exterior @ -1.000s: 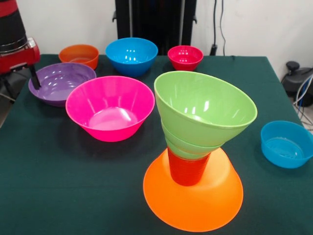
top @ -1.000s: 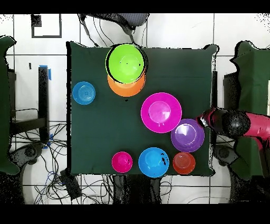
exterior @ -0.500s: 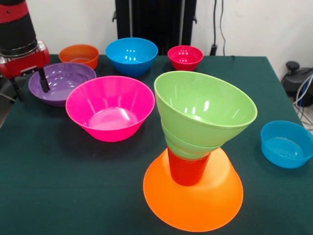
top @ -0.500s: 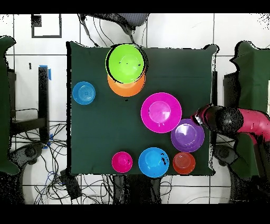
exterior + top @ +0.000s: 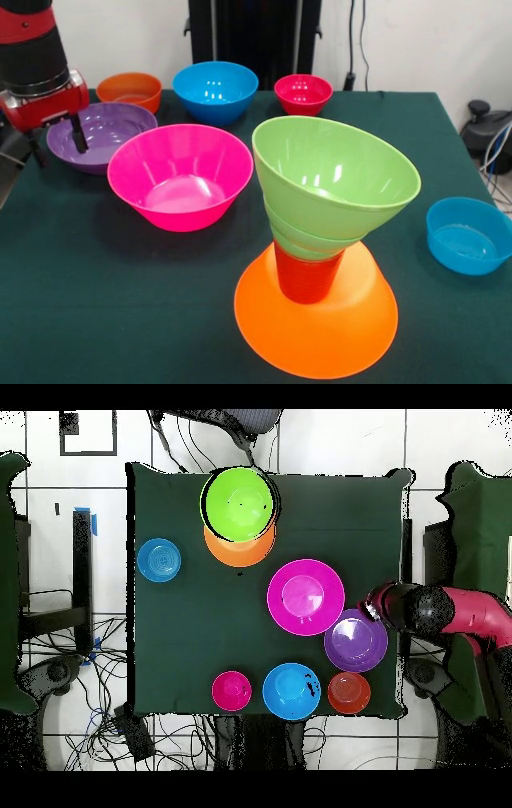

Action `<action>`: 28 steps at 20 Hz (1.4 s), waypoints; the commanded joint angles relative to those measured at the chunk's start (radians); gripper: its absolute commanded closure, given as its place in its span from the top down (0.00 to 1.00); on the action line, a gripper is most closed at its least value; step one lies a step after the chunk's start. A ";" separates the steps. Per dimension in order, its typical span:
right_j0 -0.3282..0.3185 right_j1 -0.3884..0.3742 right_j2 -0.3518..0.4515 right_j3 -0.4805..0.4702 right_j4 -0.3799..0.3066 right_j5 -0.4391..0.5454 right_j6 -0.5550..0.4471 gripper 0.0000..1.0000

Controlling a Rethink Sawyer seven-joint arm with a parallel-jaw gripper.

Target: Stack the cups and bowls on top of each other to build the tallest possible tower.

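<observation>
Straddling the purple bowl (image 5: 100,132) rim, we see the gripper (image 5: 56,142) fingers (image 5: 78,134) spread wide, one inside.

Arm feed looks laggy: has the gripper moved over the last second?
Yes. In the front view the gripper has shifted rightward, inward over the purple bowl, one finger now over its left rim. No bowl has moved.

we note glossy smooth plastic on the pink bowl (image 5: 180,178) and large green bowl (image 5: 336,178); faint ribs on the orange-red cup (image 5: 307,278); matt dark green cloth over the table (image 5: 120,296).
</observation>
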 commanded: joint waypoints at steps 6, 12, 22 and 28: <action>0.108 0.043 -0.141 -0.061 -0.111 0.074 -0.134 1.00; 0.136 0.055 -0.166 -0.088 -0.100 0.090 -0.135 1.00; 0.176 0.079 -0.215 -0.121 -0.105 0.064 -0.118 1.00; 0.180 0.082 -0.228 -0.122 -0.091 0.038 -0.114 1.00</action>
